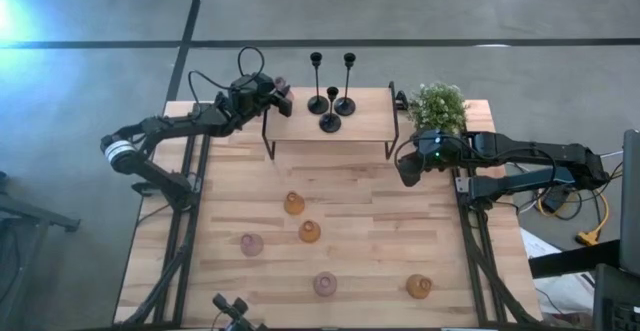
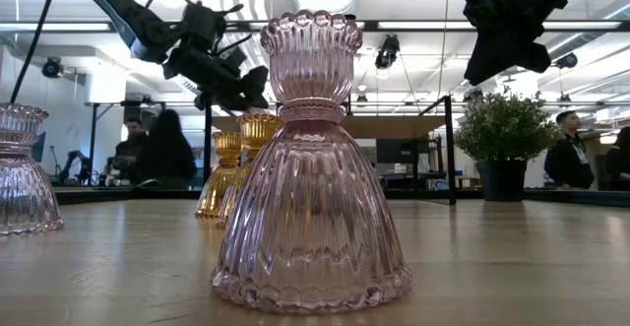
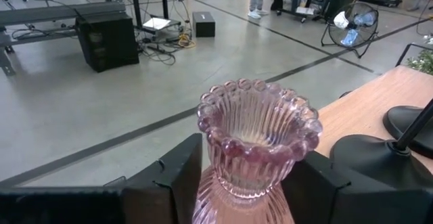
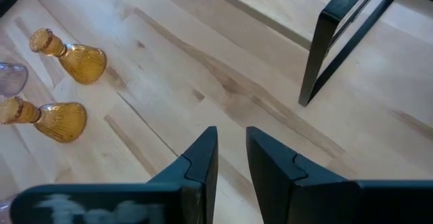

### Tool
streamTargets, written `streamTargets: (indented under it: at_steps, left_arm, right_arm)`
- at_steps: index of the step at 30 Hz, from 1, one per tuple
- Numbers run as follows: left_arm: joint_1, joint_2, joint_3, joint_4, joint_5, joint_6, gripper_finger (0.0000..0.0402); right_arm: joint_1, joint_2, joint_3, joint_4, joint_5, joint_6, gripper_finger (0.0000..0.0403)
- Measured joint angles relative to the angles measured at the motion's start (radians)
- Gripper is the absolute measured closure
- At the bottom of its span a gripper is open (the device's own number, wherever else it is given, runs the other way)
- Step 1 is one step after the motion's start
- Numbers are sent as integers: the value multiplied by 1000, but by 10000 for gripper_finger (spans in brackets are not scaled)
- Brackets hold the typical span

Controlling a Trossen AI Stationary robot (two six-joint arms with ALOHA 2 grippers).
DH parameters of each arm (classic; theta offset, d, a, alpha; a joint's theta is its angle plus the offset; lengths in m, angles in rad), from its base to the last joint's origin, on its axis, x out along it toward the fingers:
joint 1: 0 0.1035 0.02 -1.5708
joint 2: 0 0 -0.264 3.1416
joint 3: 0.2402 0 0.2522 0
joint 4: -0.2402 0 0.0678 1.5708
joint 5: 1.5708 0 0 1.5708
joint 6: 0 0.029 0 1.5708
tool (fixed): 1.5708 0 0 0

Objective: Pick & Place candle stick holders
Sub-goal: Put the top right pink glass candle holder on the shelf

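Observation:
Three black candle stick holders (image 1: 330,106) stand by their round bases on the raised wooden shelf (image 1: 370,121). My left gripper (image 1: 285,101) is at the shelf's left end, its fingers around a pink glass holder (image 3: 257,129). Amber holders (image 1: 293,204) (image 1: 309,232) (image 1: 419,287) and pink ones (image 1: 251,243) (image 1: 325,284) stand on the table. The near pink one (image 2: 310,168) fills the low view. My right gripper (image 4: 231,149) hovers over bare table right of the shelf, fingers a narrow gap apart, nothing between them. My left gripper has the pink holder's ribbed neck (image 3: 223,183), just under the beaded rim, between its two fingers (image 3: 183,176), one on each side. The fingers come nearly level from the table's left side. The holder stands upright. Its base is out of the picture, so whether it rests on the shelf does not show.
A small green plant (image 1: 438,106) in a dark pot stands at the shelf's right end. The shelf's black metal legs (image 4: 331,48) rise from the table close to my right gripper. People and furniture show in the room beyond the table.

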Motion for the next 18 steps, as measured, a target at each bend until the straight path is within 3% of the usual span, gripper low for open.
streamTargets:
  at_steps: [9,18]
  left_arm:
    - [0,-7,0,-1,1,15,145]
    - [0,-65,0,-75,3,21,133]
  right_arm:
    - [0,0,0,0,0,0,330]
    - [1,0,0,0,0,0,336]
